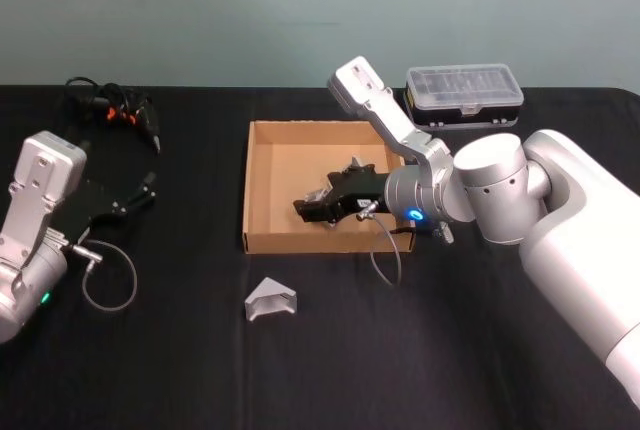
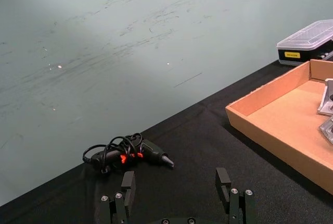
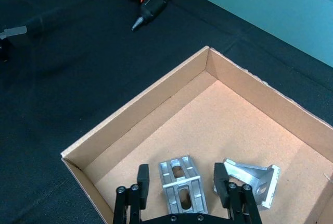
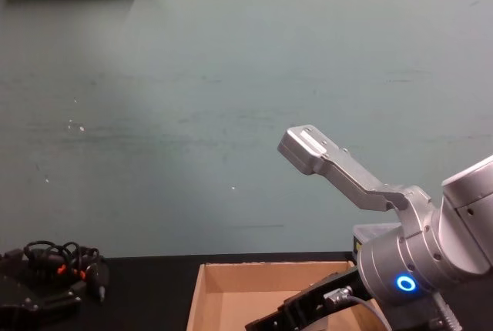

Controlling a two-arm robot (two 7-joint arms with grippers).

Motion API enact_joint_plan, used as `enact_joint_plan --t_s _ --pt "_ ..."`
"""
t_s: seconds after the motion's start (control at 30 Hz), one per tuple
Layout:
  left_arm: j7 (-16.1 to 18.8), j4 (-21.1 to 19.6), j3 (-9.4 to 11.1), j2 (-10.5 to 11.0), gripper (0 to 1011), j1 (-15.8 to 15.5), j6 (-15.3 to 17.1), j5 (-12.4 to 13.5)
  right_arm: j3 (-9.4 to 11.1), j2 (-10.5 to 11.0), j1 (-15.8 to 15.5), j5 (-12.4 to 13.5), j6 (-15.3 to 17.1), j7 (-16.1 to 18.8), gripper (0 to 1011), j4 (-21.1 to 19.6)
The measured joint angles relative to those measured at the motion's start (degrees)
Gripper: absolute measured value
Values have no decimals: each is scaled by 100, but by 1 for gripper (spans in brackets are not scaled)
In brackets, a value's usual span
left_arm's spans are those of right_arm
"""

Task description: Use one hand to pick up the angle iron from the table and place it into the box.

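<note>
- Jaws of the right gripper (image 3: pixel 181 168) stand wide, with one angle iron (image 3: pixel 179 187) between them on the floor of the box (image 1: pixel 300 126). You can see a gap on each side of the piece, so I judge it is released and not held.
- A second angle iron (image 3: pixel 252 179) lies just beside it on the right, also inside the box — so two pieces look already delivered.
- One loose angle iron (image 1: pixel 270 300) lies on the table (image 1: pixel 180 370), on the near side of the box and close to its near-left corner. This is what is left for you to do.
- I think the next move is to lift the right gripper up out of the box and bring it to the near side, over that piece.
- Your left gripper (image 2: pixel 177 195) is parked at the left over the table with its jaws wide apart, holding nothing — it is well apart from the box.
</note>
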Motion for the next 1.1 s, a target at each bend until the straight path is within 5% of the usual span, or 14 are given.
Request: enact_joint_plan --t_s 0.3,0.47,0.83,1.1 --pt "0 0 0 0 1011 0 0 0 0 2 0 3 8 -2 998 -6" --pt "0 0 0 0 1011 0 -1 0 1 5 -4 4 10 -6 1002 -17" --pt "0 0 0 0 1011 0 0 0 225 359 -538 -26 48 -89 1002 -1238" --pt "0 0 0 0 1011 0 0 0 270 781 -1007 112 481 67 1002 -2357"
